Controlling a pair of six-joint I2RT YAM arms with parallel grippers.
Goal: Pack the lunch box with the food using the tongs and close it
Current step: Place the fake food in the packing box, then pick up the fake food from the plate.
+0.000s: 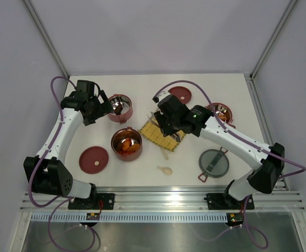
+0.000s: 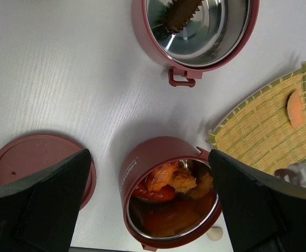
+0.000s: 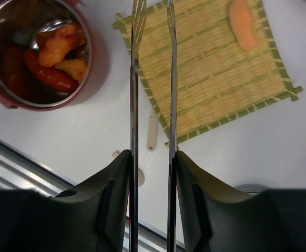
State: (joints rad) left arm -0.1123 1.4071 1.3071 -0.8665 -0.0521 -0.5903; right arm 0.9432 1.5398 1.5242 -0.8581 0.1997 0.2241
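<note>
My right gripper (image 3: 152,157) (image 1: 162,119) is shut on the tongs (image 3: 134,105). Their two slim arms run forward, slightly apart, and the tips hold nothing above the far left edge of the yellow woven mat (image 3: 221,79). One orange food piece (image 3: 242,29) (image 2: 295,107) lies on the mat. A lunch box tier (image 1: 126,143) (image 2: 142,168) (image 3: 98,63) holds sausages and brown and orange bits. My left gripper (image 2: 148,157) (image 1: 101,107) hangs open behind and left of that tier, touching nothing. A second tier (image 2: 158,52) (image 1: 120,107) holds one dark ridged piece.
A third tier (image 1: 220,113) stands at the right. Flat red lids lie at the front left (image 1: 93,159) and the back (image 1: 180,94). The grey top lid (image 1: 214,163) sits front right. A cream spoon (image 1: 164,169) lies near the front edge.
</note>
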